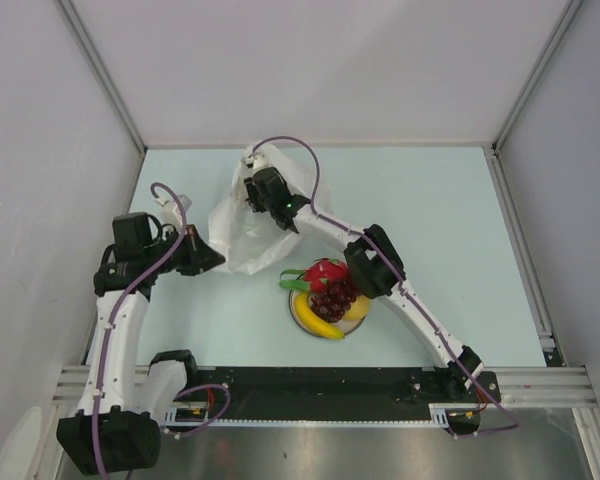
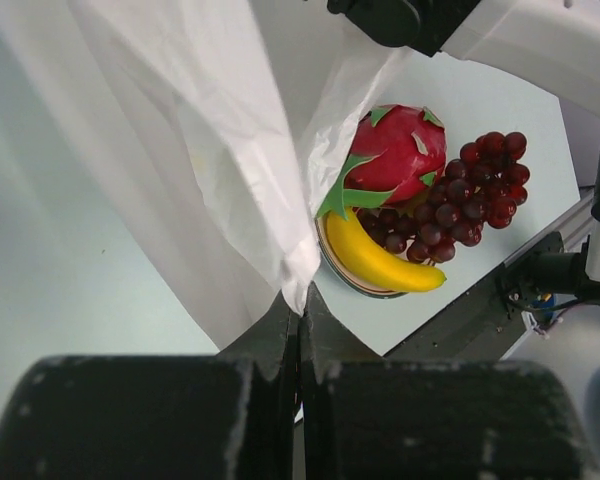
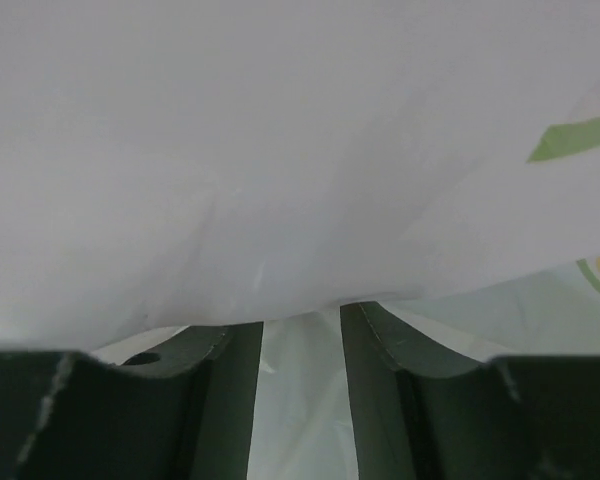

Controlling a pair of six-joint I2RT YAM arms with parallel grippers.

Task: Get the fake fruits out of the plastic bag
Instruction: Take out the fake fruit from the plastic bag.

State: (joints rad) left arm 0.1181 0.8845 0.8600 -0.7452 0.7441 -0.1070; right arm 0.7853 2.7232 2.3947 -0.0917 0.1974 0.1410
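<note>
The plastic bag [image 1: 238, 228] lies crumpled left of centre, held up by my left gripper. My left gripper [image 1: 216, 261] is shut on the bag's lower corner; the left wrist view shows the film [image 2: 180, 150] pinched at its tips [image 2: 300, 303]. My right gripper [image 1: 285, 220] is inside the bag's open mouth. In the right wrist view its fingers [image 3: 302, 318] stand apart, with bag film [image 3: 280, 150] draped over their tips. Outside the bag, the red fruit [image 1: 325, 270], grapes [image 1: 335, 297], banana [image 1: 318, 322] and lemon [image 1: 358, 310] sit on the plate [image 1: 296, 312].
The plate [image 2: 345, 283] with the red fruit [image 2: 400, 155], grapes [image 2: 460, 205] and banana [image 2: 380, 262] is right beside the bag's hanging edge. The right arm's forearm [image 1: 375, 265] crosses just above the plate. White walls enclose the table on three sides.
</note>
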